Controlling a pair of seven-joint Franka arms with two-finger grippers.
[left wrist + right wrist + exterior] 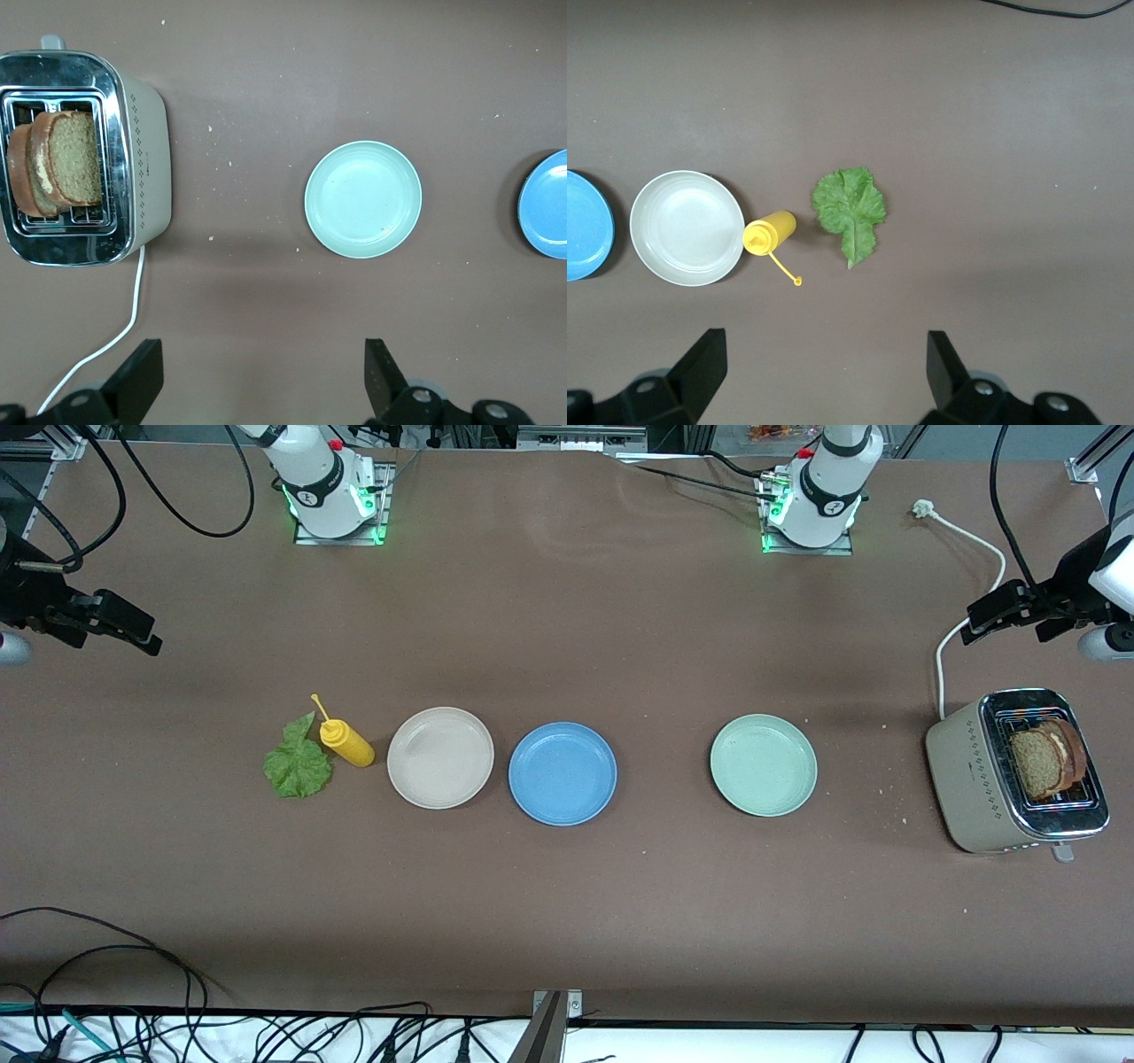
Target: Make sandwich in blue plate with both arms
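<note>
The blue plate (pixel 563 773) (pixel 545 204) (pixel 585 226) lies bare at the table's middle, between a beige plate and a pale green one. Two brown bread slices (pixel 1050 757) (pixel 62 159) stand in the toaster (pixel 1019 771) (pixel 142 159) at the left arm's end. A crinkled green lettuce leaf (pixel 299 764) (pixel 850 211) lies flat toward the right arm's end. My left gripper (pixel 1005 611) (pixel 263 363) hangs open and holds nothing, up over the table by the toaster's cable. Over its own end of the table, my right gripper (pixel 124 627) (pixel 824 354) is likewise open with nothing in it.
A yellow squeeze bottle (pixel 345 742) (pixel 769 234) lies on its side between the lettuce and the beige plate (pixel 440 757) (pixel 687 227). The pale green plate (pixel 763 764) (pixel 363 199) sits between the blue plate and the toaster. The toaster's white cable (pixel 952 638) (pixel 97 350) runs toward the robots' bases.
</note>
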